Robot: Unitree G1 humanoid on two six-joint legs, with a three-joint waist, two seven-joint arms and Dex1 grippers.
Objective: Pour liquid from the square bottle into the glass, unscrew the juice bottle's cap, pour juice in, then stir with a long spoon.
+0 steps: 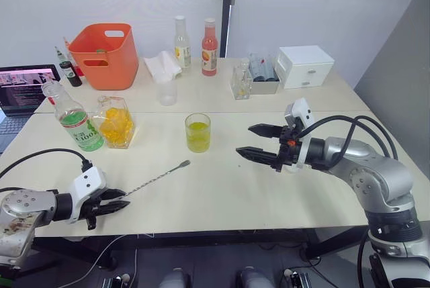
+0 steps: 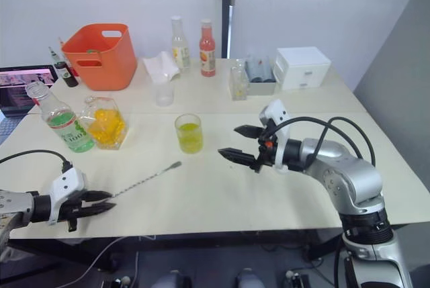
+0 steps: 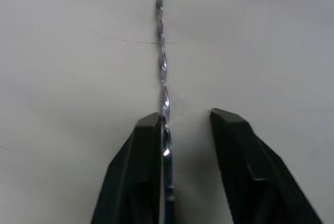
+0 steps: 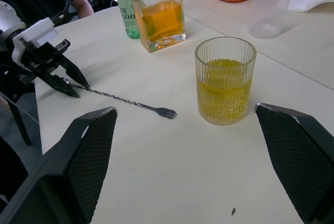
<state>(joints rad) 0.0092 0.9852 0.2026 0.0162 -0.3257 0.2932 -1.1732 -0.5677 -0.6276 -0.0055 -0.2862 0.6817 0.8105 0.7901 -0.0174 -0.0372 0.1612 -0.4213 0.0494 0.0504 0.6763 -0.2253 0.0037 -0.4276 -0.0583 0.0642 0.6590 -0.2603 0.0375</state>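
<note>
My left gripper (image 1: 115, 199) sits low at the table's near edge, its fingers apart around the handle end of the long spoon (image 1: 156, 178), one finger (image 3: 146, 145) touching the twisted stem, not yet clamped; I judge I'm lining up the pickup for stirring. The spoon lies flat, thin and silver, its tip pointing toward the glass (image 1: 197, 132), which holds yellow-green liquid at mid-table. My right gripper (image 1: 259, 143) hovers spread wide and empty beside the glass.

The long spoon (image 3: 162, 67) runs off the left wrist view's edge.
</note>
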